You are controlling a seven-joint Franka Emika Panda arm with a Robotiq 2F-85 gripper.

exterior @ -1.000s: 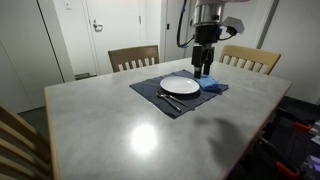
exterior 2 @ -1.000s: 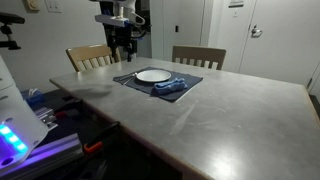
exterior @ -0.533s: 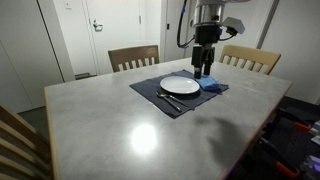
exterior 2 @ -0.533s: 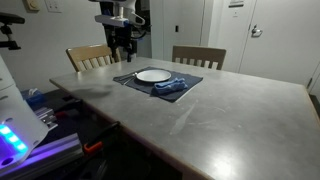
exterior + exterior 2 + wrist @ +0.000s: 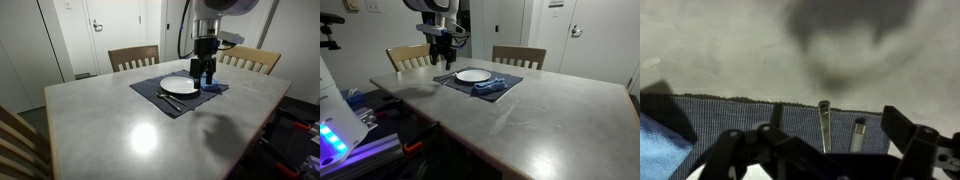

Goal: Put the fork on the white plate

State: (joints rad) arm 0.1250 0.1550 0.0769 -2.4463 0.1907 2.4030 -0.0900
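A white plate [image 5: 180,85] sits on a dark blue placemat [image 5: 150,92] on the table; it also shows in an exterior view [image 5: 472,75]. Two utensils lie on the placemat beside the plate [image 5: 168,100]. In the wrist view their handles show: a metal fork handle [image 5: 824,122] and a second handle [image 5: 858,132] next to it. My gripper [image 5: 204,76] hangs open and empty over the edge of the placemat, by the ends of the utensils' handles. It also shows in an exterior view [image 5: 442,60] and in the wrist view [image 5: 815,145].
A light blue napkin [image 5: 212,89] lies on the placemat next to the plate [image 5: 655,145]. Wooden chairs [image 5: 133,57] [image 5: 250,58] stand at the table's far side. The grey tabletop [image 5: 120,125] stretches toward the front. Doors and a wall lie behind.
My gripper has come down toward the placemat and shifted slightly. The plate, utensils and napkin have not moved.
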